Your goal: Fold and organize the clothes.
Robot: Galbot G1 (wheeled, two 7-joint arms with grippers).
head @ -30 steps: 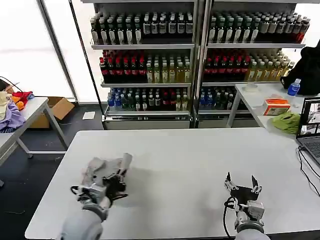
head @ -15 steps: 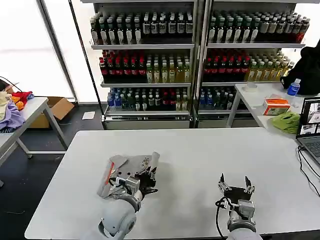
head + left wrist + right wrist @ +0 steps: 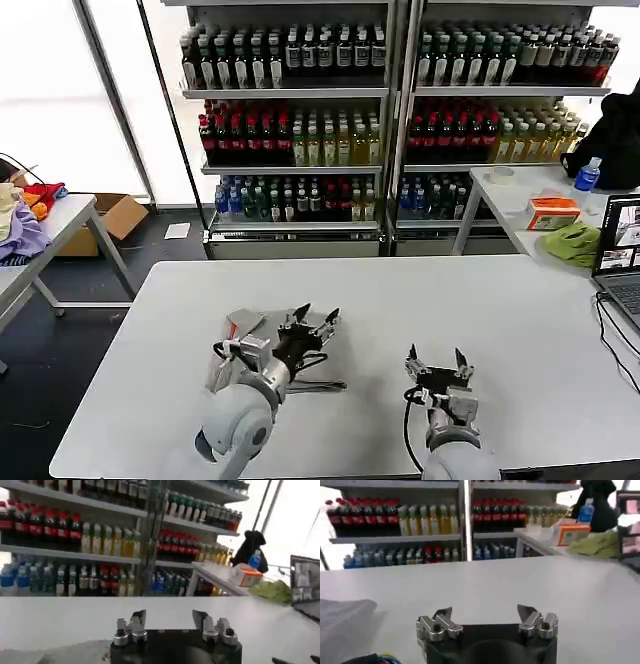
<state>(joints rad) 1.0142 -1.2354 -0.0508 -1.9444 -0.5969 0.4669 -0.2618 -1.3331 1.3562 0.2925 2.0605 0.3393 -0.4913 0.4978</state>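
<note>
I found the left gripper (image 3: 314, 318) spread wide, holding nothing, its fingertips raised just beyond the folded grey shirt (image 3: 232, 352) lying beneath its wrist. The right gripper (image 3: 434, 356) stood equally open and empty over the white table (image 3: 520, 320).

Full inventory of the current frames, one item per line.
Folded shirt: one, light grey with an orange-red stripe, on the white table under the left arm.
Drinks shelves: two units, rows of bottles, behind the table.
Side table: one, white, far right, carrying an orange box, lime-green cloth and blue-capped bottle.
Laptop: one, right edge.
Cardboard box: one, on the floor, left.
Left gripper: open, above the shirt's edge.
Right gripper: open, empty, over bare table.
</note>
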